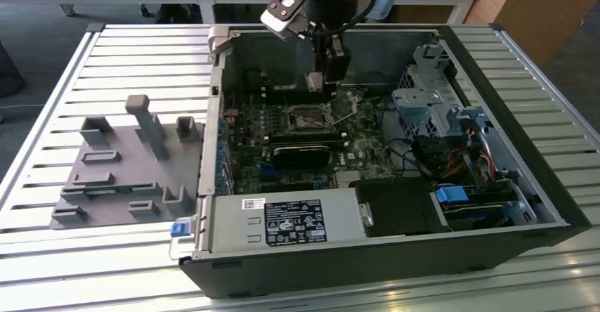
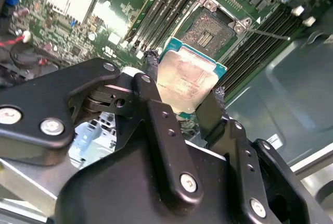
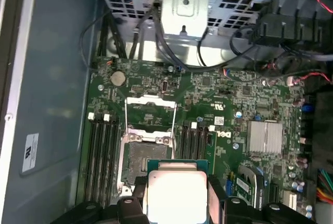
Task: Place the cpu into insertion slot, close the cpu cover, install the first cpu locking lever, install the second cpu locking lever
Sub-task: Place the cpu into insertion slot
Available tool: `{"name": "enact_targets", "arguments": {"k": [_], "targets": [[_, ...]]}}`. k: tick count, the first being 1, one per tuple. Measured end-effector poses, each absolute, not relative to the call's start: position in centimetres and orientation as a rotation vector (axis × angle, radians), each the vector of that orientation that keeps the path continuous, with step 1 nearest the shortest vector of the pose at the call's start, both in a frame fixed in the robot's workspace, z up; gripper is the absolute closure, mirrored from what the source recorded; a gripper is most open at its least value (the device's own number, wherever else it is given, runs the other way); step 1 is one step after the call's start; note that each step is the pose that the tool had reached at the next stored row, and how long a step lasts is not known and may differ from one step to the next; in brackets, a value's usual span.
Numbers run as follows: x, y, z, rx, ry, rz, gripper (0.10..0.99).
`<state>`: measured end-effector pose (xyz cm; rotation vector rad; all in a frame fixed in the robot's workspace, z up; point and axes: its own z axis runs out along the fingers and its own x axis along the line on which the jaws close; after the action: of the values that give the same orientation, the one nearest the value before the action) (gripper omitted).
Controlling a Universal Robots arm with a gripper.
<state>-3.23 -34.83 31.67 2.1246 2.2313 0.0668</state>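
My gripper (image 1: 317,80) hangs inside the open computer case, shut on the cpu (image 2: 187,81). The chip is a flat silver-grey square on a green edge, clamped by two black fingers (image 2: 152,73) on opposite sides. It sits in the air above the green board, just off the insertion slot (image 3: 148,156), a dark square socket (image 2: 208,31) with a metal rim. In the exterior view the slot (image 1: 307,117) lies below and slightly nearer than the gripper. The cpu cover (image 3: 150,110), a thin silver frame, stands flipped open to the right of the slot. A thin lever rod (image 2: 270,34) sticks out beside the socket.
Long black memory slots (image 3: 101,151) flank the socket on both sides. A black module (image 1: 300,154) lies nearer on the board. A metal drive cage (image 1: 431,108) and cables fill the exterior view's right, a power supply (image 1: 281,221) the front. A grey fixture (image 1: 122,164) rests on the slatted table.
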Motion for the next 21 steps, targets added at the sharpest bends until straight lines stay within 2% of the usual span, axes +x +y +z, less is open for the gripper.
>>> {"name": "enact_targets", "arguments": {"k": [21], "targets": [[-3.25, -34.83, 30.87, 2.27, 2.079, 0.06, 0.545]]}}
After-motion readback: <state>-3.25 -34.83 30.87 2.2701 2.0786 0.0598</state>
